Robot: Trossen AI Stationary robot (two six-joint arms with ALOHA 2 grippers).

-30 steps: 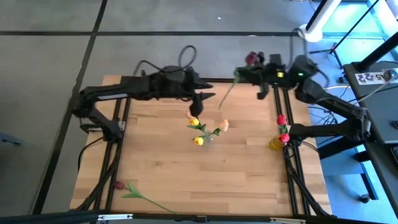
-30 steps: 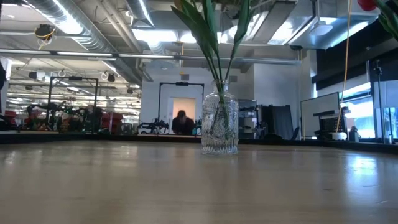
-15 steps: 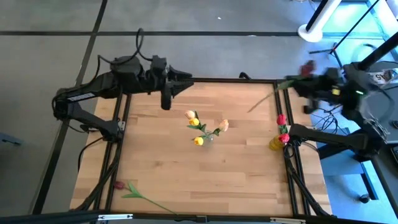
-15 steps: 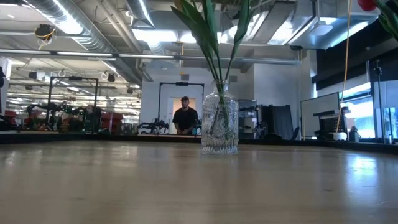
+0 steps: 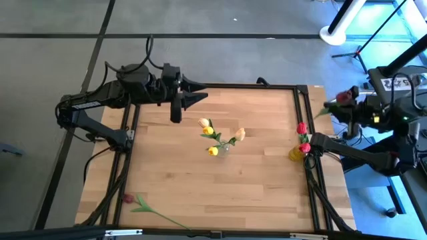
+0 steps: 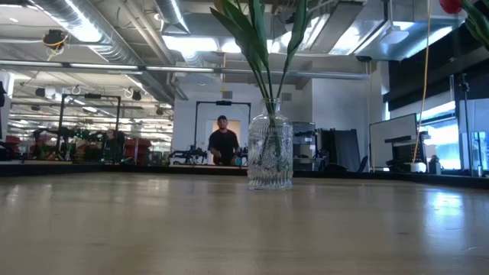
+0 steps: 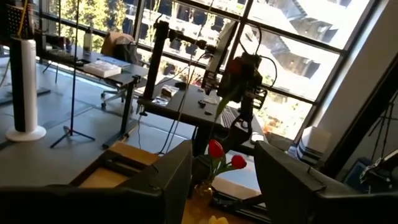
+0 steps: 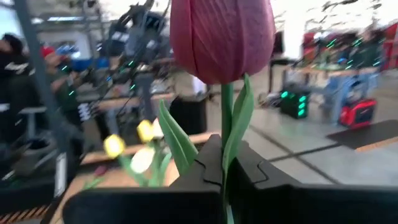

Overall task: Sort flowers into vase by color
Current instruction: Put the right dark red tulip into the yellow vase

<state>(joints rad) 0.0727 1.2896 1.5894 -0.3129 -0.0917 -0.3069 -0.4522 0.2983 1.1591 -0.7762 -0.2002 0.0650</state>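
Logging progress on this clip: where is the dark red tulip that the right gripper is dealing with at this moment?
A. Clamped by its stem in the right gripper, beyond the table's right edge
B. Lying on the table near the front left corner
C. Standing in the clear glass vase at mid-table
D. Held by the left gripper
A: the right gripper is shut on the stem of the dark red tulip, held off the table's right edge.

arms: dark, jointed | cables: black loops | right arm: small green lights
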